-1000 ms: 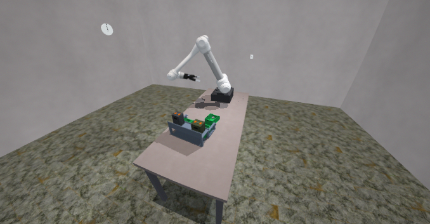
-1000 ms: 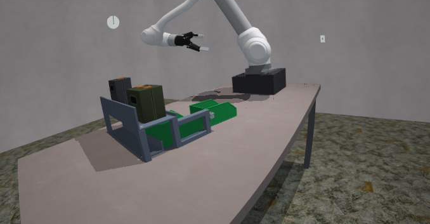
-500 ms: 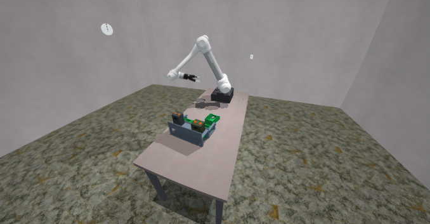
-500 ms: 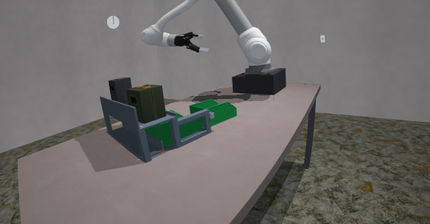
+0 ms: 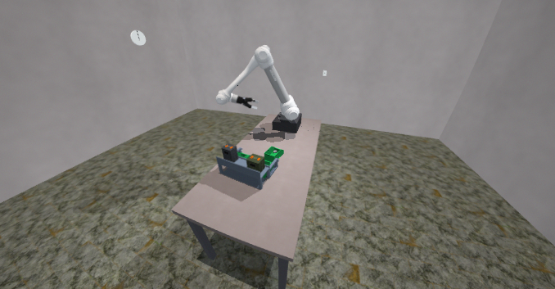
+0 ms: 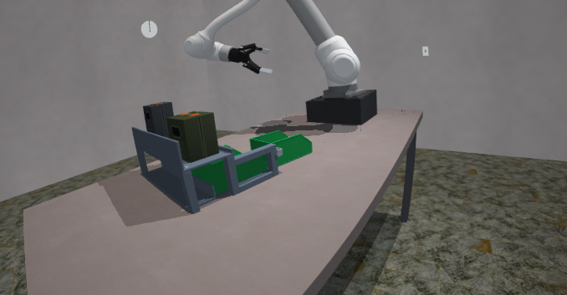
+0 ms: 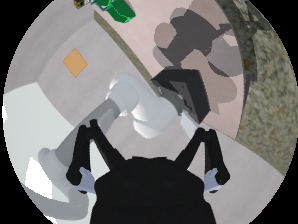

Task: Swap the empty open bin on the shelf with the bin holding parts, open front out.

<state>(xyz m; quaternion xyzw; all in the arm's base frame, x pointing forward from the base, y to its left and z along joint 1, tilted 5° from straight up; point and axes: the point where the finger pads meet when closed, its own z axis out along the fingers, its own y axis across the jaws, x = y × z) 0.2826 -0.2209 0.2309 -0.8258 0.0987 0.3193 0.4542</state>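
Note:
A grey shelf (image 6: 201,168) stands on the table, also in the top view (image 5: 245,170). A green open bin (image 6: 217,170) sits inside it under the low board. My gripper (image 6: 261,61) is open and empty, high in the air well above and behind the shelf, also in the top view (image 5: 251,102).
Two dark boxes with orange tops (image 6: 192,134) (image 6: 158,117) stand on the shelf's top board. The arm's black base (image 6: 340,106) sits at the table's far end. The table edge runs along the right.

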